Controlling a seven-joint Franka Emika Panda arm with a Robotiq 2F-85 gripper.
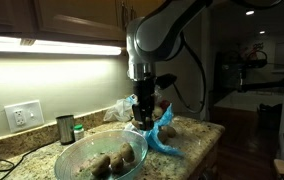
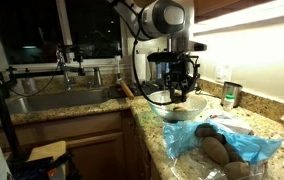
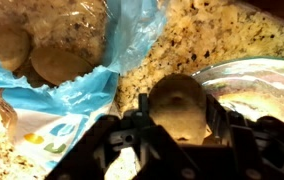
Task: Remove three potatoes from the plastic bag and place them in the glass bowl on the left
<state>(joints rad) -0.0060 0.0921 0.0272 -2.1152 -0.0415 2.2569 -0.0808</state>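
Wrist view: the hand [image 3: 179, 122] is closed on one potato [image 3: 179, 100], a smooth, rounded oval with dull tan skin, pinched between the two dark fingers [image 3: 132, 135] on either side of it. It hangs over the speckled granite tabletop [image 3: 207, 35], just at the curved, thin rim of the glass bowl [image 3: 267, 85], which fills the right of this view, clear and glossy. On the left lies the plastic bag [image 3: 92, 95], crinkled pale-blue film with a clear top part. Two more potatoes [image 3: 62, 65] sit inside it, one at the far left and one nearer the middle, both showing through the clear plastic.

In an exterior view the hand [image 1: 142, 105] points straight down from the grey, rounded arm [image 1: 157, 35], between the bowl and the bag. The glass bowl [image 1: 67, 155] stands near and to the left, wide and shallow, with three brown oval potatoes [image 1: 100, 164] lying side by side on its bottom. The blue bag [image 1: 168, 135] lies crumpled just to the right of the hand. A small dark metal cup [image 1: 65, 128] stands farther back on the left, near the wall.

In an exterior view the hand [image 2: 182, 82] hovers just short of the bowl [image 2: 197, 106], and the bag [image 2: 252, 148] lies near the camera, with lumpy brown potatoes [image 2: 217, 150] resting at its open mouth. A steel sink [image 2: 42, 100] is set in the tabletop to the left.
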